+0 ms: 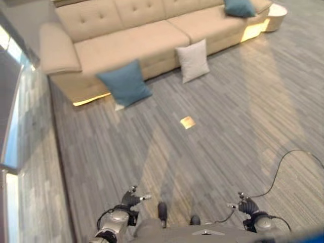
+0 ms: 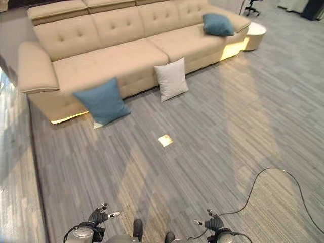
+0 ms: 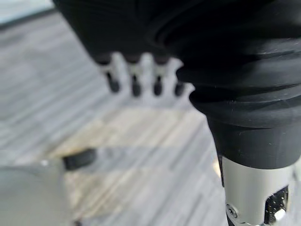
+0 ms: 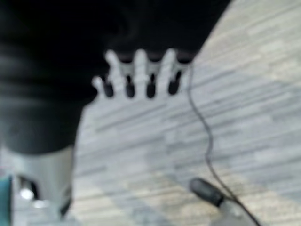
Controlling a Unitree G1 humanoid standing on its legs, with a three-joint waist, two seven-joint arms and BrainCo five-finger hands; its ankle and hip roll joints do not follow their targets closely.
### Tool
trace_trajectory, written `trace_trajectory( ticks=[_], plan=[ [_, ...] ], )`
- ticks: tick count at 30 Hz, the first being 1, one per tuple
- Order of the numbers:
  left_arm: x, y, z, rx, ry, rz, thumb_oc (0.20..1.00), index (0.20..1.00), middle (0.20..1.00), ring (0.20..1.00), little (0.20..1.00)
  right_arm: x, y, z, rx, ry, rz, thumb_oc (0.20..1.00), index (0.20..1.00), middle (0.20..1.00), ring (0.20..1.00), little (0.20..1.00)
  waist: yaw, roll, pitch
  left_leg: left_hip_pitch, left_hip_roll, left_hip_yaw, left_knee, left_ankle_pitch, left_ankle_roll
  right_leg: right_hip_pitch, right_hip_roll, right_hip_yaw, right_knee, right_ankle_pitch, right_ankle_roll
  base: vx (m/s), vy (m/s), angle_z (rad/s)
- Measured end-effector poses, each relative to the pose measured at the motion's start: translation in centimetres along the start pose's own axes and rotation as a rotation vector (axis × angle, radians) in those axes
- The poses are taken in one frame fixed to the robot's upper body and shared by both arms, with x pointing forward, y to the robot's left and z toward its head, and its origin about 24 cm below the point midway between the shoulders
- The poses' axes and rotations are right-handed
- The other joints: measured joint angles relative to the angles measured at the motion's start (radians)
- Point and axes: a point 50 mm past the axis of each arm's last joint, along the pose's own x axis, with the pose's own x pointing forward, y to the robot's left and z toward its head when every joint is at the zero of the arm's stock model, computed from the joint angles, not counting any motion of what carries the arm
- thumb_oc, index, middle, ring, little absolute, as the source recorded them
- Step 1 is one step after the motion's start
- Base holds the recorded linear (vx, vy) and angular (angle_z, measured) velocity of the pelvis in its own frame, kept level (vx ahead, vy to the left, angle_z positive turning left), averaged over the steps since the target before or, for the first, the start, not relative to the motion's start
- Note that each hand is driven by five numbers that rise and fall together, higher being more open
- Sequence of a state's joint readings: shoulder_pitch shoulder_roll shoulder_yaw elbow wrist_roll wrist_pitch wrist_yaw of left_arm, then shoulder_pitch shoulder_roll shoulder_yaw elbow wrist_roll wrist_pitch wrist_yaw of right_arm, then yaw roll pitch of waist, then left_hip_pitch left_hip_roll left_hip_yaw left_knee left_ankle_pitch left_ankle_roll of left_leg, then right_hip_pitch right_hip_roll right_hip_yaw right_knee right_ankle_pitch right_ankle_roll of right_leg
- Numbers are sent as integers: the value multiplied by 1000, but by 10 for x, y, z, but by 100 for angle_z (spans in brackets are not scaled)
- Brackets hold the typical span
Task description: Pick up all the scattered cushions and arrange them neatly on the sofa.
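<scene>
One teal square cushion (image 2: pixel 217 24) already on beige tufted fabric sofa (image 2: pixel 116 50); you still collect teal cushion (image 2: pixel 103 101) and light grey cushion (image 2: pixel 171 78) leaning against sofa front; left hand (image 3: pixel 141 77) and right hand (image 4: pixel 141 75) empty, fingers spread

Blue cushion (image 2: pixel 103 103), grey cushion (image 2: pixel 171 78) lean on sofa (image 2: pixel 116 55); teal cushion (image 2: pixel 217 24) on seat

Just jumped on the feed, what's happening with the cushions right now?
Nothing is being handled yet. The left hand and right hand hang low near the robot, fingers relaxed and holding nothing. Two cushions sit on the floor leaning against the front of the beige sofa: a blue cushion toward the left armrest and a light grey cushion near the middle. A second blue cushion already lies on the sofa's far right seat. The robot stands well back from them.
</scene>
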State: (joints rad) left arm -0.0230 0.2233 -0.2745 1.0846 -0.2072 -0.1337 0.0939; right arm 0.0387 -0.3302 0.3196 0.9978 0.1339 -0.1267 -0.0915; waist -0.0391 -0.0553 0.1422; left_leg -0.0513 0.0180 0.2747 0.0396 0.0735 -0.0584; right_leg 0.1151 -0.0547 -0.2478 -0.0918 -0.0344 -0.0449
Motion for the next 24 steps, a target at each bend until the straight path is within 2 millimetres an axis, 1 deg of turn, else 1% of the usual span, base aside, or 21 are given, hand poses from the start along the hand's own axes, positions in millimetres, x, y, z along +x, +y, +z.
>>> trace_trajectory(
  ticks=[1, 2, 3, 4, 5, 7, 8, 9, 10, 11, 13, 14, 16, 17, 18, 19, 20, 21, 22, 23, 24],
  plan=[
    [0, -1, 0, -2, -1, -2, 1000, 1000, 1000, 1000, 1000, 0, 0, 1, -2, -6, 0, 1000, 1000, 1000, 1000, 1000, -4, 1, -1, 12, 18, 45, 7, -1, 2, -4, -8, -7, -1, -6, 7, 132, 124, 51],
    [0, -4, 1, -6, -1, -8, 1000, 1000, 1000, 1000, 1000, 0, -3, 1, -4, -5, -4, 1000, 1000, 1000, 1000, 1000, -10, 16, 0, 39, 38, 41, -14, -4, 7, -4, -2, -11, 7, -1, 28, 96, 81, 33],
    [0, -6, 0, -9, 0, -13, 1000, 1000, 1000, 1000, 1000, 0, -4, 0, -7, 0, -6, 1000, 1000, 1000, 1000, 1000, -9, 38, -2, 57, 44, 12, -49, -19, 18, -12, 7, -11, 18, -3, 35, 142, 137, 12],
    [0, -7, 0, -11, 1, -15, 1000, 1000, 1000, 1000, 1000, 1, -4, 2, -8, -6, -7, 1000, 1000, 1000, 1000, 1000, -3, 52, 0, 71, 44, 5, -76, -33, 37, -17, 12, -11, 30, -4, 44, 188, 238, 1],
    [0, -5, -1, -10, 4, -10, 1000, 1000, 1000, 1000, 1000, 2, 0, 7, -3, -19, 3, 1000, 1000, 1000, 1000, 1000, 3, 47, 2, 93, 35, 2, -110, -32, 52, -18, 2, -11, 46, -12, 59, 137, 199, 2],
    [0, -5, -1, -8, 5, -9, 1000, 1000, 1000, 1000, 1000, 2, 3, 6, 1, -14, 14, 1000, 1000, 1000, 1000, 1000, 4, 38, 6, 107, 17, 1, -120, -35, 67, -30, -19, -12, 96, -38, 85, 167, 270, 9],
    [0, -4, 0, -8, 1, -8, 1000, 1000, 1000, 1000, 1000, 2, 3, 6, 1, -17, 16, 1000, 1000, 1000, 1000, 1000, 5, 35, 7, 104, -2, -5, -127, -52, 77, -44, -37, -12, 132, -46, 102, 122, 199, 0],
    [1, -5, 3, -9, -6, -10, 1000, 1000, 1000, 1000, 1000, 4, 1, 10, -2, -23, 11, 1000, 1000, 1000, 1000, 1000, 18, 42, 19, 115, -2, -14, -136, -61, 85, -88, -51, -6, 229, -66, 125, 45, 103, 6],
    [1, -3, 4, -5, -8, -6, 1000, 1000, 1000, 1000, 1000, 5, 3, 15, 0, -35, 17, 1000, 1000, 1000, 1000, 1000, 16, 44, 23, 117, -1, -10, -126, -48, 96, -165, -87, -13, 380, -127, 165, 90, 142, 4],
    [2, 1, 5, 0, -12, 2, 1000, 1000, 1000, 1000, 1000, 4, 6, 13, 2, -32, 28, 1000, 1000, 1000, 1000, 1000, 18, 32, 19, 120, -13, -15, -124, -60, 105, -195, -103, -6, 423, -112, 182, 89, 142, 12],
    [2, 4, 7, 6, -13, 10, 1000, 1000, 1000, 1000, 1000, 5, 8, 17, 1, -41, 33, 1000, 1000, 1000, 1000, 1000, 28, 18, 29, 140, -32, -24, -136, -77, 124, -266, -132, 26, 598, -111, 192, 186, 60, 11],
    [3, 7, 8, 10, -16, 17, 1000, 1000, 1000, 1000, 1000, 5, 9, 21, 4, -56, 39, 1000, 1000, 1000, 1000, 1000, 21, 15, 32, 144, -38, -46, -134, -84, 142, -333, -134, 72, 669, -136, 211, 254, 53, 26],
    [3, 10, 9, 10, -17, 24, 1000, 1000, 1000, 1000, 1000, 5, 12, 23, -2, -66, 50, 1000, 1000, 1000, 1000, 1000, 18, 14, 34, 145, -37, -71, -132, -87, 149, -363, -92, 125, 643, -141, 205, 296, -10, 41],
    [3, 10, 10, -2, -21, 26, 1000, 1000, 1000, 1000, 1000, 5, 14, 25, -8, -77, 60, 1000, 1000, 1000, 1000, 1000, -2, 12, 36, 147, -32, -101, -131, -95, 157, -384, -46, 151, 551, -129, 183, 255, -31, 56],
    [3, 13, 9, -12, -17, 37, 1000, 1000, 1000, 1000, 1000, 6, 14, 29, -13, -86, 63, 1000, 1000, 1000, 1000, 1000, -3, 10, 38, 152, -28, -113, -131, -99, 153, -394, -21, 154, 475, -114, 166, 312, -52, 64],
    [3, 13, 7, -13, -5, 38, 1000, 1000, 1000, 1000, 1000, 6, 16, 29, -19, -90, 69, 1000, 1000, 1000, 1000, 1000, -11, 12, 41, 156, -27, -119, -131, -102, 154, -405, -8, 148, 407, -83, 160, 308, -57, 49],
    [4, 12, 5, -15, 5, 37, 1000, 1000, 1000, 1000, 1000, 5, 17, 29, -21, -90, 73, 1000, 1000, 1000, 1000, 1000, -17, 0, 40, 171, -28, -131, -130, -112, 151, -409, 3, 149, 342, -39, 162, 410, -87, 58],
    [3, 11, 1, -22, 22, 40, 1000, 1000, 1000, 1000, 1000, 6, 18, 30, -23, -94, 76, 1000, 1000, 1000, 1000, 1000, -25, 2, 42, 178, -22, -170, -118, -140, 131, -422, 28, 174, 266, 14, 158, 305, -89, 75],
    [2, 9, -3, -22, 37, 36, 1000, 1000, 1000, 1000, 1000, 5, 18, 27, -19, -85, 76, 1000, 1000, 1000, 1000, 1000, -36, 0, 40, 188, -21, -185, -122, -147, 129, -406, 29, 184, 216, 29, 159, 215, -69, 82],
    [2, 7, -3, -24, 33, 31, 1000, 1000, 1000, 1000, 1000, 4, 17, 22, -19, -69, 76, 1000, 1000, 1000, 1000, 1000, -32, -7, 35, 220, -23, -212, -134, -162, 111, -399, 21, 175, 239, 37, 145, 229, -84, 80],
    [1, 4, -5, -27, 40, 24, 1000, 1000, 1000, 1000, 1000, 3, 15, 18, -22, -54, 74, 1000, 1000, 1000, 1000, 1000, -29, -3, 34, 251, -11, -235, -133, -183, 103, -382, 30, 175, 268, 61, 112, 273, -161, 67]
  ],
)
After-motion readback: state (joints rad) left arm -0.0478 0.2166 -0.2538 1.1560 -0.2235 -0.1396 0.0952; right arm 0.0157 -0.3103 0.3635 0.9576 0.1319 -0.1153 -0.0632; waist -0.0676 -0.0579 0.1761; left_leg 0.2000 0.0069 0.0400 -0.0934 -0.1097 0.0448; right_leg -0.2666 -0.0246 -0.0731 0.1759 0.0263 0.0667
